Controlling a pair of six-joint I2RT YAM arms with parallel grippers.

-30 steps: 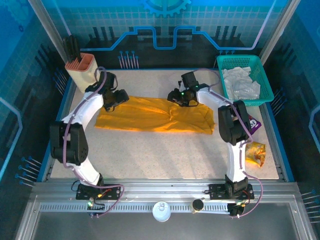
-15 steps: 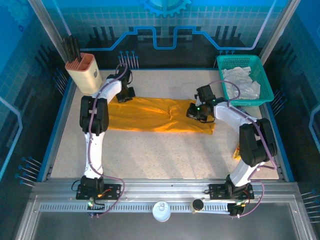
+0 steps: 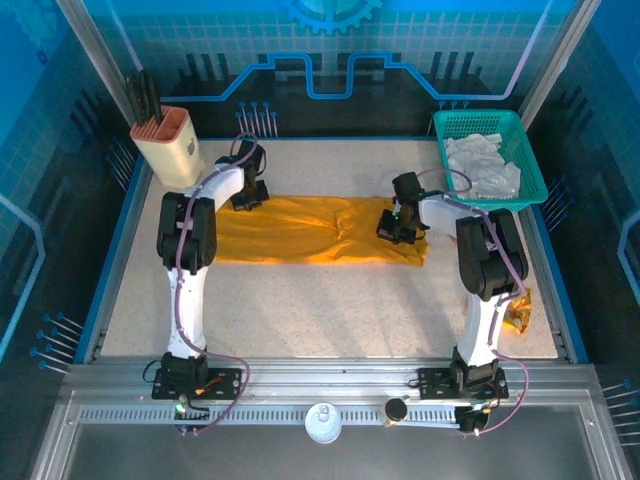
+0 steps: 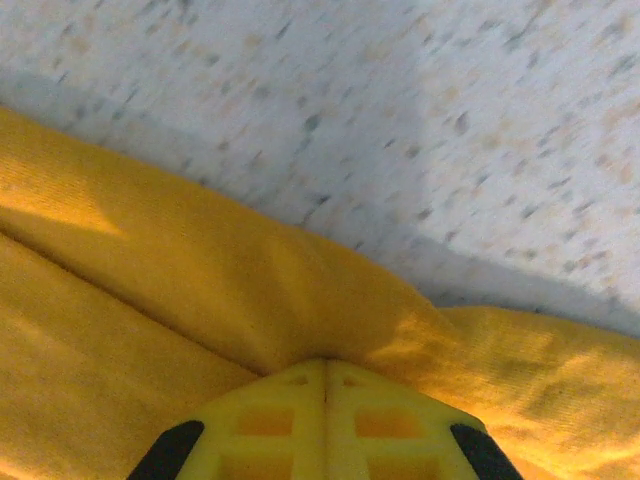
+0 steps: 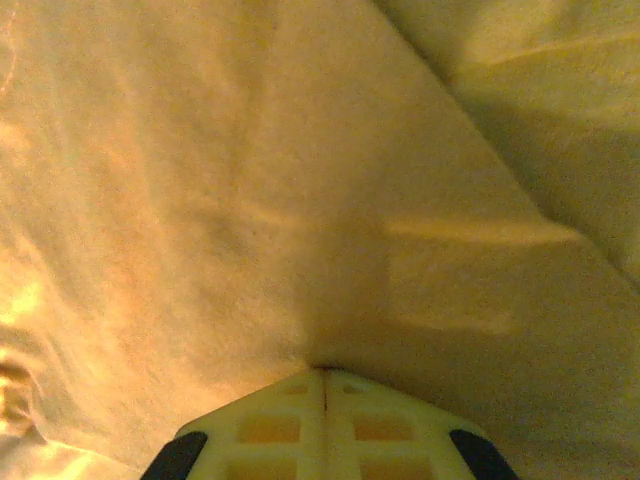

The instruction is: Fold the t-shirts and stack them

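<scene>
A pale speckled table (image 3: 320, 310) is filling the middle of the frame, with a blue rim (image 3: 112, 262) running round it. Blue walls (image 3: 420, 40) printed with grids and circuit lines are rising behind it, a gear (image 3: 332, 10) sitting at top centre. A grooved metal rail (image 3: 320, 392) is running along the bottom.

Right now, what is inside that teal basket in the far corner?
A crumpled white-grey t-shirt lies in the teal basket. It covers most of the basket's floor, so anything underneath it cannot be seen.
</scene>
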